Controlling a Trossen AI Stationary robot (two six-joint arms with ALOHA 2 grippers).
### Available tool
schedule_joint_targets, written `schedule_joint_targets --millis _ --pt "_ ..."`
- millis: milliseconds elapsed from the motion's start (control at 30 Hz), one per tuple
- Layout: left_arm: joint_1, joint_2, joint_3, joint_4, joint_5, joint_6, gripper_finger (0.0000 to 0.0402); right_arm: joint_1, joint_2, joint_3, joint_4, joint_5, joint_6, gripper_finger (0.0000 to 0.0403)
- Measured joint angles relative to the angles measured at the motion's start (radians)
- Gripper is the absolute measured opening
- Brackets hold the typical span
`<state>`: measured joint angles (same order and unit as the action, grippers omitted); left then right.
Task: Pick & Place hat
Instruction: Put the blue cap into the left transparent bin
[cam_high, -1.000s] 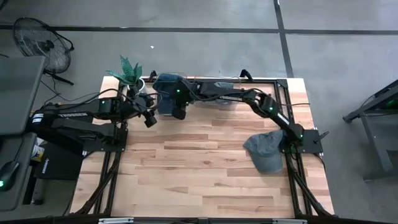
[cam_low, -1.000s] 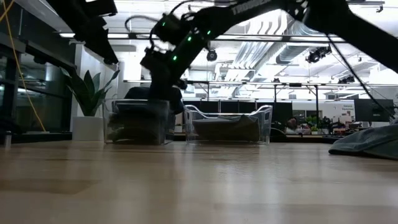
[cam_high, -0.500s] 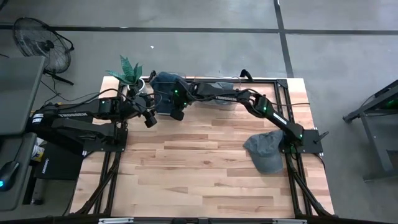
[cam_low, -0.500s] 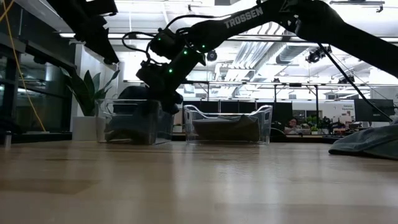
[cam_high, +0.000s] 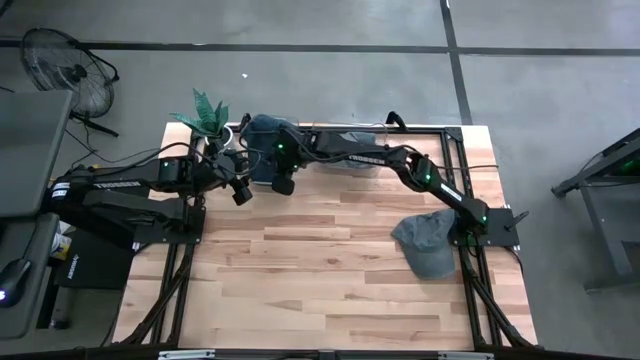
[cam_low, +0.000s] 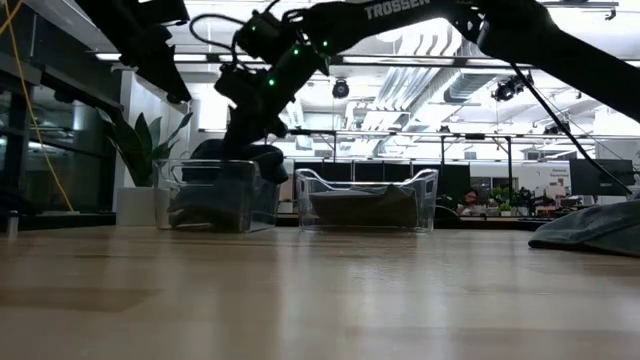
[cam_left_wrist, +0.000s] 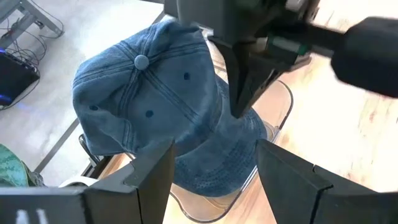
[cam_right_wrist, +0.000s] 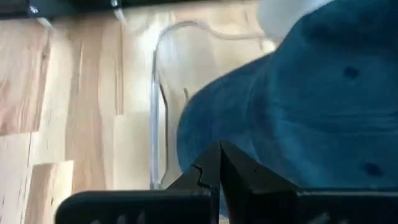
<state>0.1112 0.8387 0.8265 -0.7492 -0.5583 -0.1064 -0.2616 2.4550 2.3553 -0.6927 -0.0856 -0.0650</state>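
Your right hand (cam_high: 283, 180) reaches across the far side of the table (cam_high: 330, 270) and sits over the near edge of the left bin (cam_low: 222, 195), at about 11 o'clock from the table's middle. In the right wrist view its fingers (cam_right_wrist: 214, 168) are pressed together with no gap between them, just above the blue hat (cam_right_wrist: 311, 106), and nothing is held between them. The left wrist view shows the same hand (cam_left_wrist: 244, 106) from the other side, its dark fingertips meeting in a point right against the hat's brim side.

The blue hat (cam_left_wrist: 155, 106) lies in that clear bin, crown up with its top button showing, and it bulges above the rim. From above you see it (cam_high: 262, 130) at the far edge of the table, just beside the plant (cam_high: 208, 115) at the far left corner.

A second clear bin (cam_low: 368, 198) stands just to the right of the first, with something dark in it.

A grey hat (cam_high: 428, 243) lies flat on the table at about 3 o'clock, close to the right arm's base.

Your left hand (cam_high: 240, 190) waits at about 10 o'clock, just beside the right hand. Its fingers (cam_left_wrist: 152, 177) are about half open with nothing between them, pointing at the blue hat.
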Motion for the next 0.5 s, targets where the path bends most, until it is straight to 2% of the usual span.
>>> schedule_joint_targets --millis 167,367,500 --pt "0.0 0.0 0.0 -0.005 0.0 -0.004 0.0217 0.009 -0.059 -0.019 -0.073 0.116 -0.036 0.0" --pt "0.0 0.0 0.0 -0.03 0.007 -0.025 0.0217 0.02 -0.135 -0.019 -0.267 0.252 -0.049 0.0" --pt "0.0 0.0 0.0 -0.058 0.017 -0.034 0.0217 0.034 -0.167 -0.019 -0.43 0.305 -0.03 0.0"
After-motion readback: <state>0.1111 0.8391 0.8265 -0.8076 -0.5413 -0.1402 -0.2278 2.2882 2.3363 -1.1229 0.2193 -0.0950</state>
